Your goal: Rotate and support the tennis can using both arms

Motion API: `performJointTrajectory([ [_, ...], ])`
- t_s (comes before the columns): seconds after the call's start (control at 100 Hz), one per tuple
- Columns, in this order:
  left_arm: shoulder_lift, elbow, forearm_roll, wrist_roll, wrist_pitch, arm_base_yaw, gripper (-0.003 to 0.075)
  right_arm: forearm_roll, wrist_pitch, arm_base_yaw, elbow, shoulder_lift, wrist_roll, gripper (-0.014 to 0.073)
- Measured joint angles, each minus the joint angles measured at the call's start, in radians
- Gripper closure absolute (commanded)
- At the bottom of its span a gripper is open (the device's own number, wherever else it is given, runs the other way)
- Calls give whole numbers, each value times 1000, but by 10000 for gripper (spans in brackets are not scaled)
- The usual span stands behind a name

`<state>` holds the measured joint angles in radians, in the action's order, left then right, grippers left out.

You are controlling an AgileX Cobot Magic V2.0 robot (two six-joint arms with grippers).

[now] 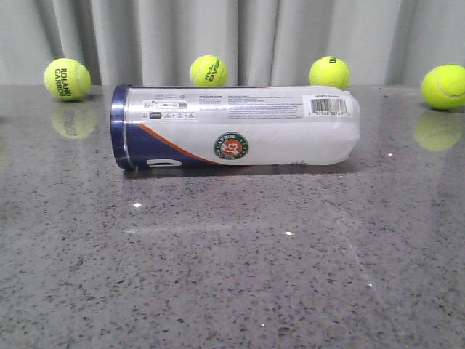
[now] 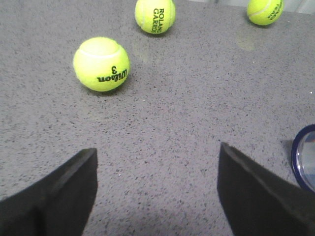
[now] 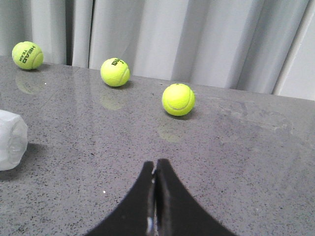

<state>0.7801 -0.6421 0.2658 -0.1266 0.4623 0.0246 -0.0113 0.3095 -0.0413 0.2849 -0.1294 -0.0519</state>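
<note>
The tennis can (image 1: 236, 127) lies on its side on the grey table, navy band at its left end, emblem facing the front view, barcode near its right end. Neither arm shows in the front view. In the left wrist view my left gripper (image 2: 157, 152) is open and empty above bare table, and the can's navy rim (image 2: 304, 157) shows just beside one finger. In the right wrist view my right gripper (image 3: 156, 164) is shut with nothing in it, and the can's white end (image 3: 11, 140) lies apart from it.
Several yellow tennis balls stand along the table's back edge before a grey curtain: far left (image 1: 67, 79), two near the middle (image 1: 208, 70) (image 1: 328, 73), far right (image 1: 443, 86). A Wilson ball (image 2: 101, 64) lies ahead of the left gripper.
</note>
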Motion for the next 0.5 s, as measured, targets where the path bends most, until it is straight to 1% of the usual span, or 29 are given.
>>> performJointTrajectory([
  [0.11, 64, -28, 67, -2, 4, 0, 187, 0, 0, 0, 0, 0, 0, 662],
  [0.22, 125, -66, 156, -27, 52, 0, 187, 0, 0, 0, 0, 0, 0, 662],
  [0.3, 170, -95, 241, -102, 98, 0, 187, 0, 0, 0, 0, 0, 0, 662],
  [0.5, 273, -157, 510, -318, 251, 0, 187, 0, 0, 0, 0, 0, 0, 662],
])
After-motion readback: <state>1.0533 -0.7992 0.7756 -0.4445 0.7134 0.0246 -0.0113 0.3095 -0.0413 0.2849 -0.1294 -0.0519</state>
